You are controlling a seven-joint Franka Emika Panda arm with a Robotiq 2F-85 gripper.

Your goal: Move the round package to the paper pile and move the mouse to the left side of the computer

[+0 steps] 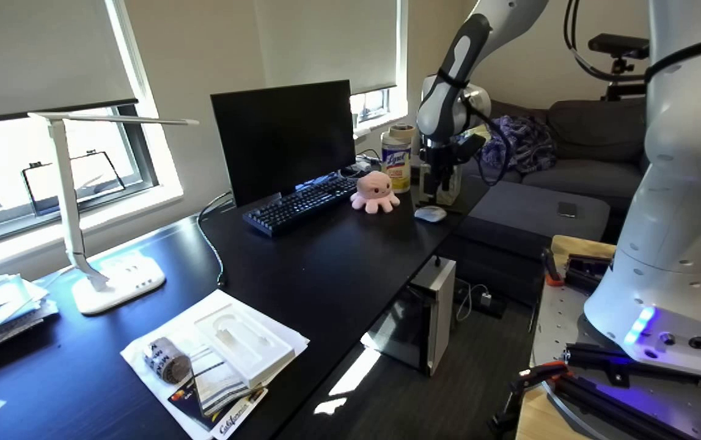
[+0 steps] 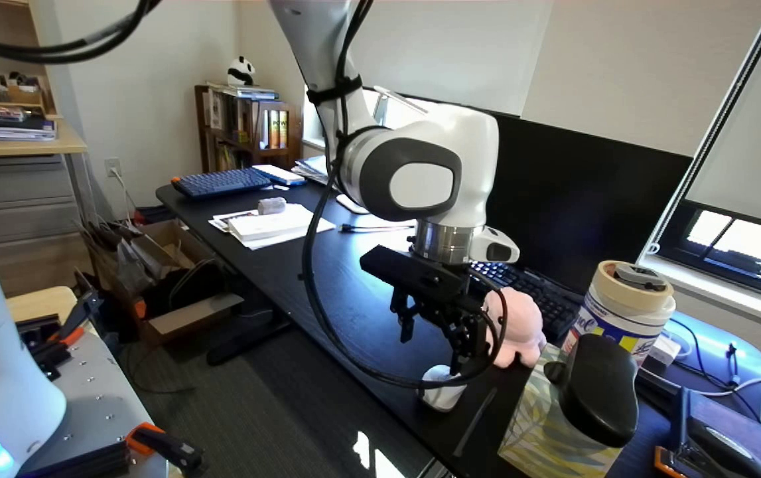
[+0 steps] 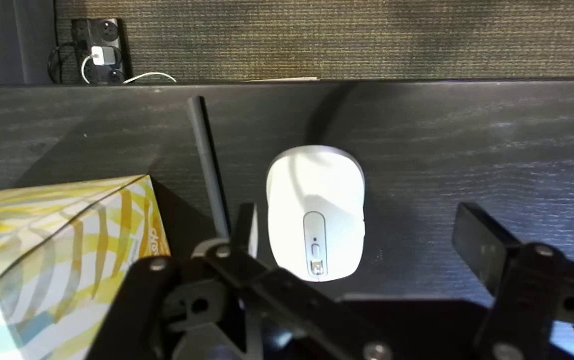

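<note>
The white mouse (image 1: 430, 213) lies on the black desk near its edge; it also shows in an exterior view (image 2: 442, 393) and the wrist view (image 3: 316, 200). My gripper (image 3: 359, 235) is open and empty above it. In the wrist view the mouse lies between the fingers, closer to the left one, touching neither. The gripper also shows in both exterior views (image 1: 439, 186) (image 2: 433, 342). The round package (image 1: 167, 359) lies on the paper pile (image 1: 292, 342); both show in an exterior view (image 2: 272, 205) (image 2: 319, 224). The computer's monitor (image 1: 283, 140) stands behind its black keyboard (image 1: 304, 205).
A pink plush octopus (image 1: 375, 191) sits between keyboard and mouse. A patterned tissue box (image 3: 81, 260) and a thin dark stick (image 3: 209, 165) are beside the mouse. A Lysol tub (image 1: 396, 160), a white lamp (image 1: 119, 282) and a cable (image 1: 209, 244) are on the desk.
</note>
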